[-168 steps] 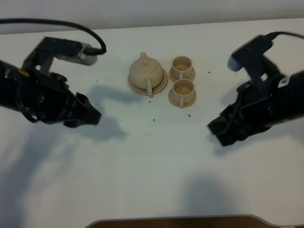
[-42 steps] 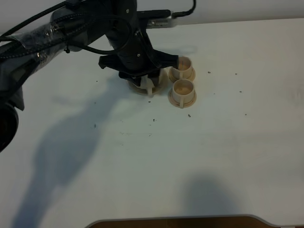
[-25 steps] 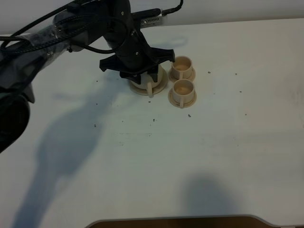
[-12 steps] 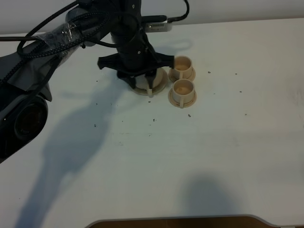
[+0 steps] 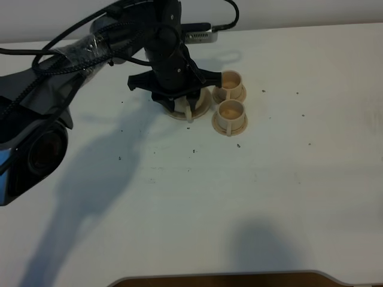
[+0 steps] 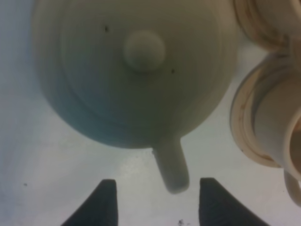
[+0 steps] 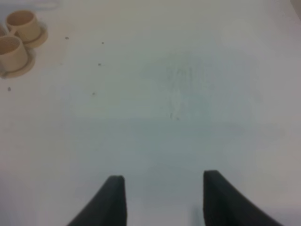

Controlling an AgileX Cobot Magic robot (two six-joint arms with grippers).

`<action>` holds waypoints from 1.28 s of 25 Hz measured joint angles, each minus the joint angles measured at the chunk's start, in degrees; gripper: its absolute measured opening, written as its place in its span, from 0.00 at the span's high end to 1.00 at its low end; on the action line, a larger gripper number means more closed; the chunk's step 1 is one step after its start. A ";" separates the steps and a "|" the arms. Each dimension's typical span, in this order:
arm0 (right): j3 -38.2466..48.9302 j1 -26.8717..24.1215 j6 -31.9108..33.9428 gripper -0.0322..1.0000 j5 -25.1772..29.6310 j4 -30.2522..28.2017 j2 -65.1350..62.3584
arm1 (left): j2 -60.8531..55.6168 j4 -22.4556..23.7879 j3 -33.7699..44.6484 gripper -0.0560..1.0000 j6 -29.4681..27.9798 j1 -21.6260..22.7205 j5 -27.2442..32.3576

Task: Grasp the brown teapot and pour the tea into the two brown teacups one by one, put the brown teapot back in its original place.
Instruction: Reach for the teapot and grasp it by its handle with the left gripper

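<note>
The brown teapot sits on its wide saucer, the original place, with the loop handle pointing toward the table's front. In the exterior view my left arm covers most of the pot. My left gripper hangs open just above the handle's outer end, one finger on each side, touching nothing. The two brown teacups stand on small saucers right of the pot. My right gripper is open over bare table, far from the cups, and is outside the exterior view.
Small dark specks dot the white table. The nearer cup's saucer lies close beside the teapot's handle. A cable trails from my left arm along the table's far edge.
My left arm has shifted slightly to the right above the teapot. Its fingers stay the same width apart. Teapot and cups have not moved.
</note>
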 joint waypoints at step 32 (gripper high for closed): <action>0.00 0.00 0.04 0.58 0.00 0.00 0.00 | 2.34 -1.70 -0.07 0.62 -2.76 0.00 -3.49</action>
